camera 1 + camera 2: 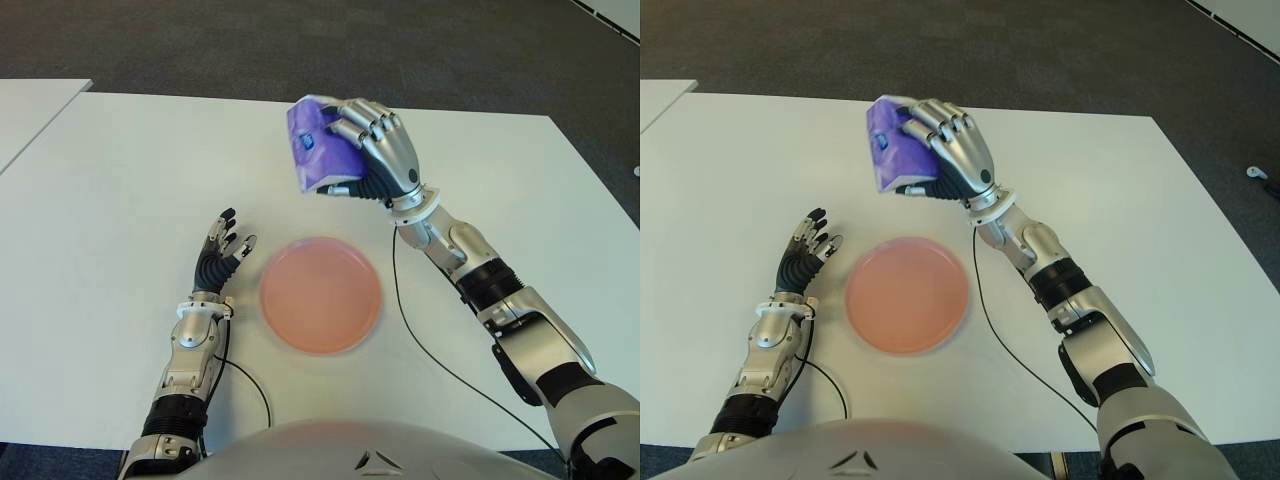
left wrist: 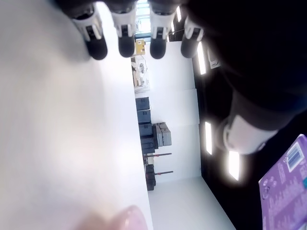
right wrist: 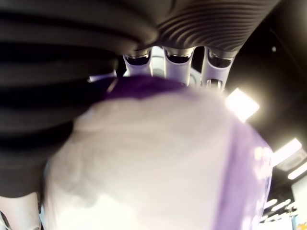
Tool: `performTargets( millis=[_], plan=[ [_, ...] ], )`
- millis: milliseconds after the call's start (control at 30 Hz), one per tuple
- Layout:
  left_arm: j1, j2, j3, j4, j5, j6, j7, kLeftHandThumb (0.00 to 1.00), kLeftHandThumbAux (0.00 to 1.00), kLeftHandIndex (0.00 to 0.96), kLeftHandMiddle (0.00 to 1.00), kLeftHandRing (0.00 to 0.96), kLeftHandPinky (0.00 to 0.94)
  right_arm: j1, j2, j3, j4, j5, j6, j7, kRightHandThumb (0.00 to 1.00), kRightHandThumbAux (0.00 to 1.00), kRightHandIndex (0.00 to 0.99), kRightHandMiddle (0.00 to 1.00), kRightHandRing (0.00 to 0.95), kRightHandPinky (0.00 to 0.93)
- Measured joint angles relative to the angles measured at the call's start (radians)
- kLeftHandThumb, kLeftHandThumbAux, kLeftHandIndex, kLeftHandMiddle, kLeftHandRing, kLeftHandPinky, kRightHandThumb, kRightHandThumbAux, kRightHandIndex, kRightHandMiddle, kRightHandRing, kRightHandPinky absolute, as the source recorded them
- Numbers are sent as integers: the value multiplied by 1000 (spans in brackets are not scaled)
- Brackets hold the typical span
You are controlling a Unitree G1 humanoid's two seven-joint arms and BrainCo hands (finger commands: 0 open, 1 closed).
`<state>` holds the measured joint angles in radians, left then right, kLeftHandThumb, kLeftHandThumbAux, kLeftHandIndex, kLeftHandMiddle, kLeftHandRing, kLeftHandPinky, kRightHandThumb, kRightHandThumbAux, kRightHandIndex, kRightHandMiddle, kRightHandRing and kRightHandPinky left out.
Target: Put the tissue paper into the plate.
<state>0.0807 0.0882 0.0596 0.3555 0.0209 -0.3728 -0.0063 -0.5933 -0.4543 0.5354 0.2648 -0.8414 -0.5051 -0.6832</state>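
The right robot hand (image 1: 362, 150) gripped the purple tissue pack (image 1: 318, 146) with its fingers wrapped around it, holding it in the air above the white surface (image 1: 120, 180), beyond the pink plate (image 1: 320, 294). The left robot hand (image 1: 222, 252) showed just left of the plate, fingers spread and holding nothing.

Glossy purple plastic-wrapped tissue pack (image 1: 318, 145), smooth pink plate (image 1: 320, 295), matt white table (image 1: 120, 180).
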Motion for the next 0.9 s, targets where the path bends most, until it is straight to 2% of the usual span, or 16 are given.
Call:
performTargets(
  millis=[167,400,733,900],
  plan=[
    [-4,7,-2,11,1,-5,-1,64,603,0,0,0,0,70,0,-1,-79,5,-61,102,729,715,438,864,865,867],
    [-14,10,-5,23,1,-5,-1,66,586,0,0,0,0,113,-1,-6,-107,17,-132,199,727,714,439,851,850,854],
    [-22,26,-24,23,60,-1,17,55,562,0,0,0,0,168,-1,14,-56,44,-284,314,725,713,440,840,834,837],
    [-21,37,-31,28,79,-6,26,51,560,0,0,0,0,186,0,16,-26,32,-300,349,724,712,440,837,830,837]
  ],
)
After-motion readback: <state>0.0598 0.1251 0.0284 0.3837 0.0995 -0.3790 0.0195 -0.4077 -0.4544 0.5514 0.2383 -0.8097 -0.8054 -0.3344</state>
